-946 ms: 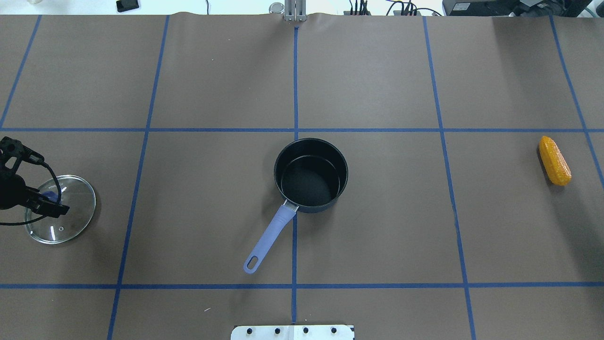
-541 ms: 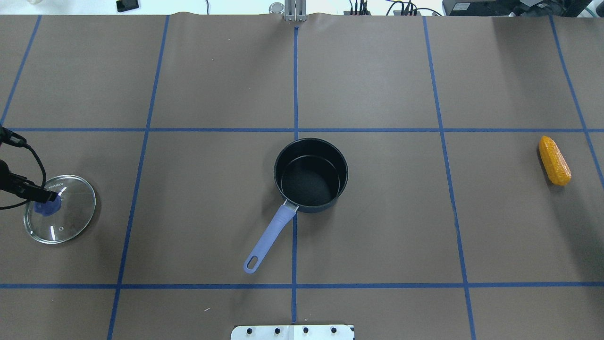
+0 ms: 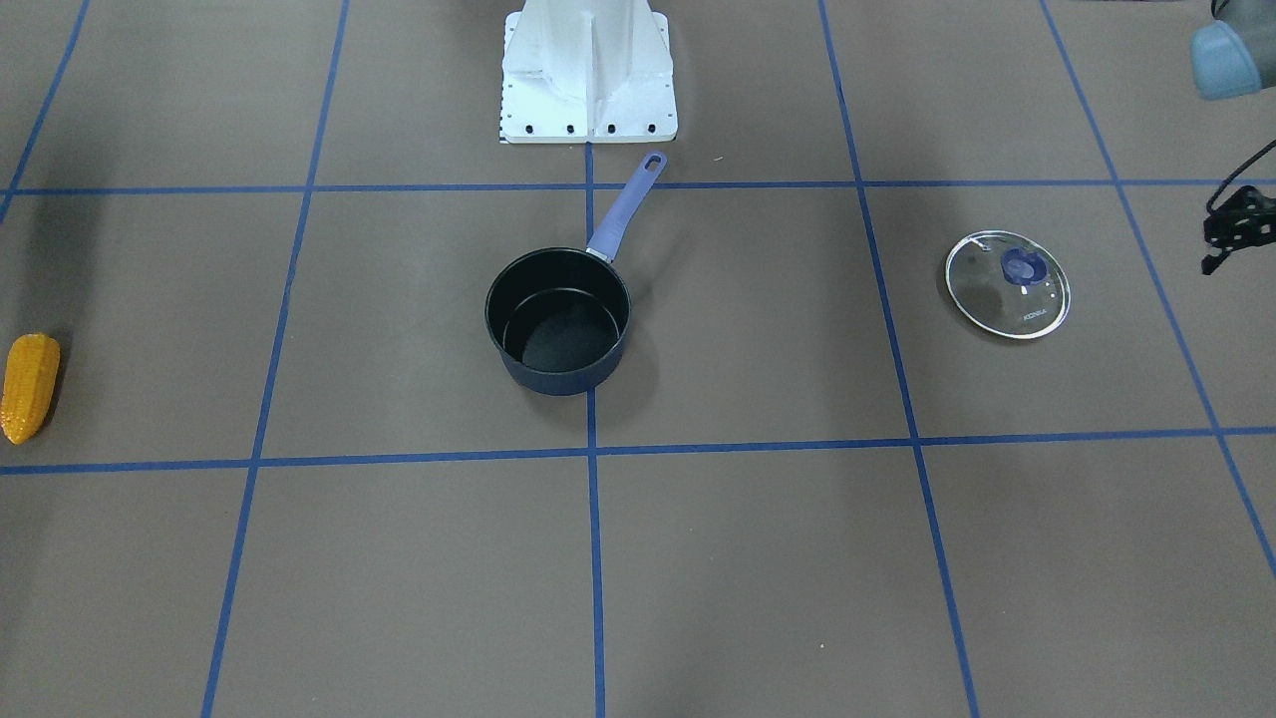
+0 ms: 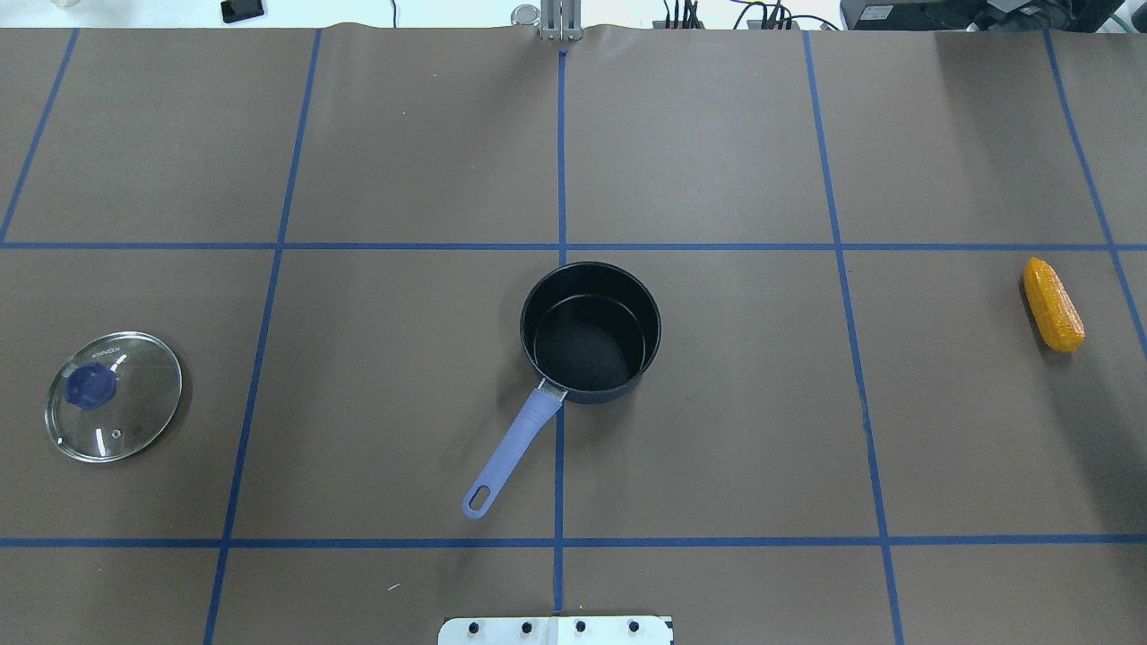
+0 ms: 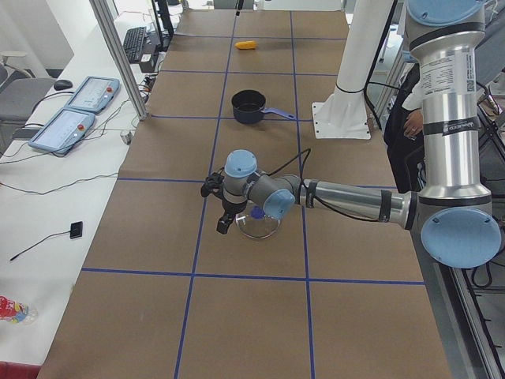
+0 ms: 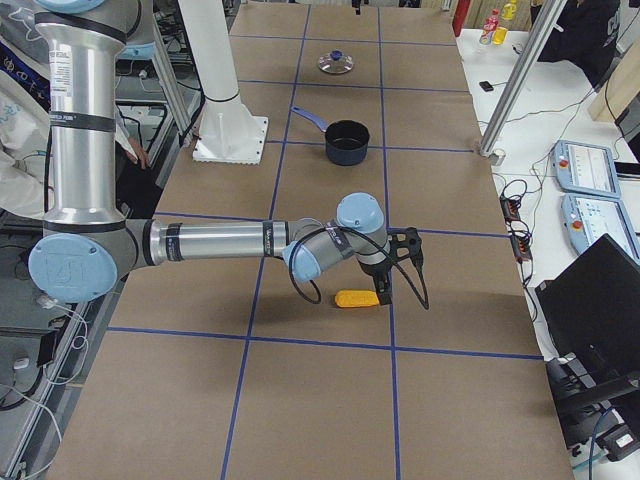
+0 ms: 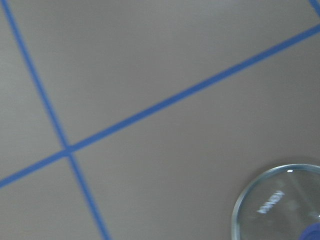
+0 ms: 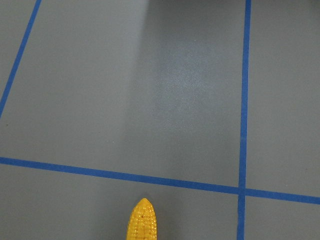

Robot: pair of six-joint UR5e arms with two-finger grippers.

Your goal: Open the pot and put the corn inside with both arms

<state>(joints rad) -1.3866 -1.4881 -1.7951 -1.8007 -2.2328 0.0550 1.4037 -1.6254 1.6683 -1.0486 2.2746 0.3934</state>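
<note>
One corn (image 4: 1054,305) lies well apart from the open pot (image 4: 587,345)

The corn (image 4: 1054,305) is orange-yellow, the pot (image 4: 591,279) black

Fingers wide open on the left hand (image 3: 1236,227), clipped by the front-facing view's edge, and on the right hand (image 6: 384,290), seen small. Just beside the left hand, blurred and cut at the wrist view's corner: lid (image 7: 280,205). Just beside the right hand, cut off but for its tip: corn (image 8: 143,222).
</note>
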